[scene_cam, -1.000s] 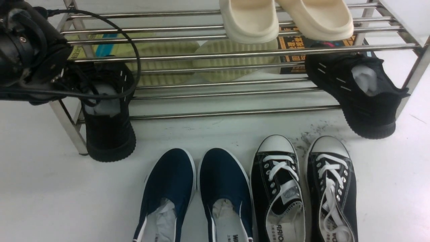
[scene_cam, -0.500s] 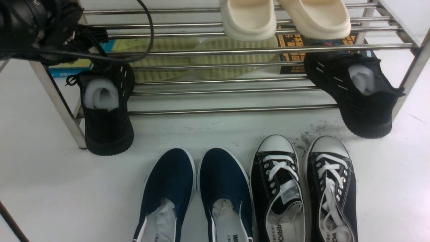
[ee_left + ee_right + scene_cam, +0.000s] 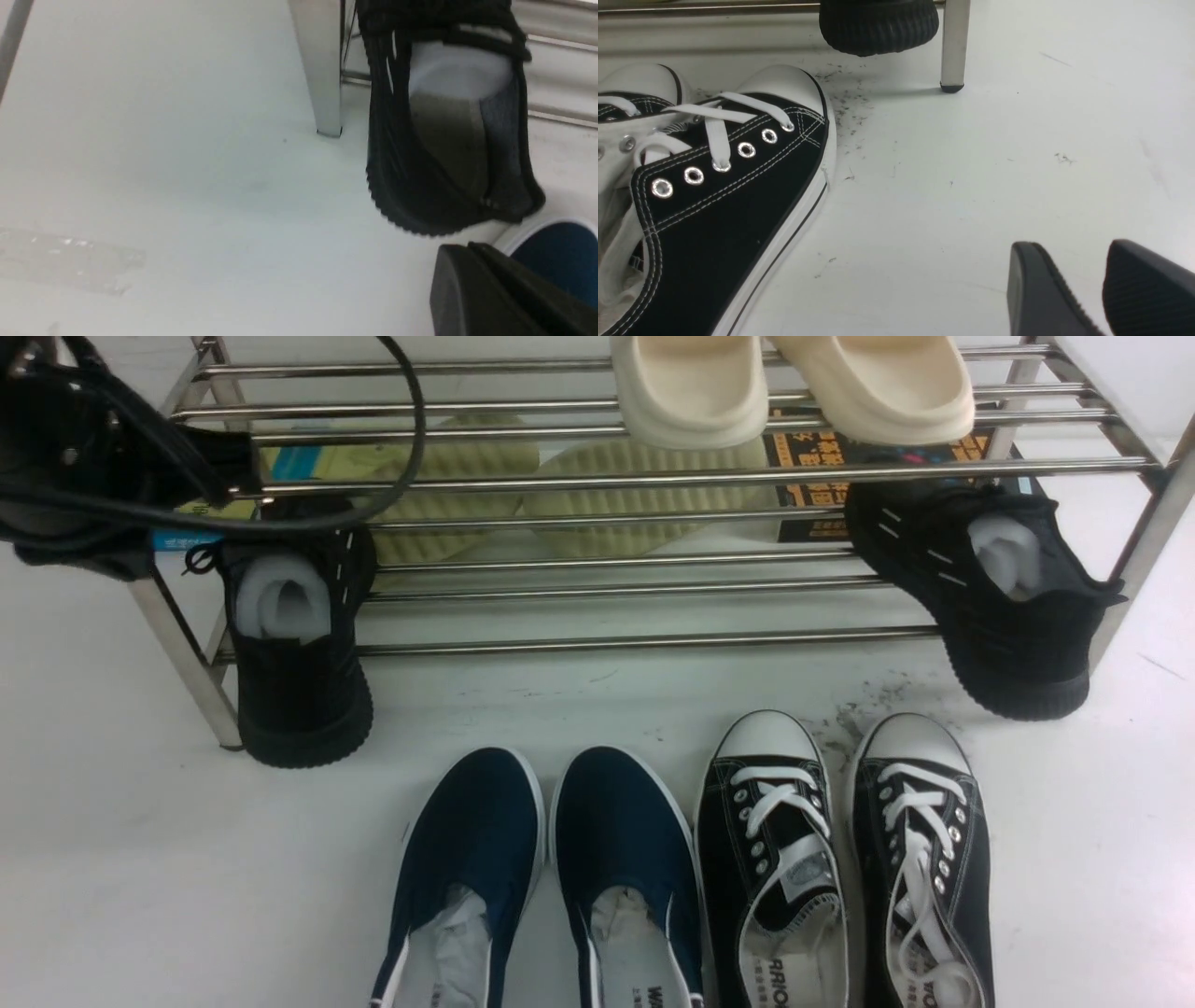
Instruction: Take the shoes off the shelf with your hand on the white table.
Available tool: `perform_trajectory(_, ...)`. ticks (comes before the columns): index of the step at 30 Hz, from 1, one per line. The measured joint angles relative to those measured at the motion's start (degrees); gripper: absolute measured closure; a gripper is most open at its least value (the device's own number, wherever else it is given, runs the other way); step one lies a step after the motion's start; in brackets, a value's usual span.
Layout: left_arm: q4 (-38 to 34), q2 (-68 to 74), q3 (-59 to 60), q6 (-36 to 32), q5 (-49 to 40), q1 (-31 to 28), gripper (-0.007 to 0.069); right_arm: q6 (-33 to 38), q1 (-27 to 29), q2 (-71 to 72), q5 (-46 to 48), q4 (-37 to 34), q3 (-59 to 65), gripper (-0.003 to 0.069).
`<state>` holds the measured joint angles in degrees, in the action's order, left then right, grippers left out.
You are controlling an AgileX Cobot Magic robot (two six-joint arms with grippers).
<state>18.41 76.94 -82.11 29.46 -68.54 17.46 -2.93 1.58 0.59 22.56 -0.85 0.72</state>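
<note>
You have the shoes [image 3: 621,831], the navy slip-on pair, already down on the white table [image 3: 140,877]. They sit side by side at 6 o'clock in the front view, toes towards the shelf [image 3: 653,639] and clear of its bars. That step looks finished to me.

Your left gripper [image 3: 462,256] hangs at 10 o'clock, over the left end of the shelf, with its fingers pressed together on nothing. The left wrist view looks down on a black knit sneaker [image 3: 299,681] beside the shelf leg. Your right gripper [image 3: 1078,252] is low over bare table at the 4 o'clock side, fingers apart and empty, next to the lace-ups [image 3: 775,840].

If you mean to go on clearing the shelf, I judge the left knit sneaker the nearest candidate. You would have to spread the left fingers first, then come down over the heel collar without catching the bar it leans on. The sneaker tips heel-down off the lower tier, so expect it to swing when lifted.

The count:
- two navy slip-ons, on the table
- two black lace-ups with white toe caps, on the table at 5 o'clock
- two black knit sneakers, one at 9 o'clock and the other sneaker [image 3: 1013,616] at 3 o'clock, both on the lower tier
- two cream slippers [image 3: 691,392], on the top tier at 12 to 1 o'clock
- one shelf
- two grippers
</note>
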Motion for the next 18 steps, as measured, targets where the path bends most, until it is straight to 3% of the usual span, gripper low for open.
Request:
perform_trajectory(10, -7.0, -19.6, 9.3, -6.5, -2.2, 0.0, 0.061, 0.0, 0.0, 0.0, 0.0, 0.0, 0.0, 0.0419)
perform_trajectory(14, -14.6, -30.9, 21.6, -8.7, -1.6, 0.0, 0.061, 0.0, 0.0, 0.0, 0.0, 0.1, 0.0, 0.0419)
perform_trajectory(18, -25.2, -43.4, 38.7, -10.2, 5.7, 0.0, 0.0607, 0.0, 0.0, 0.0, 0.0, 0.0, 0.0, 0.0419)
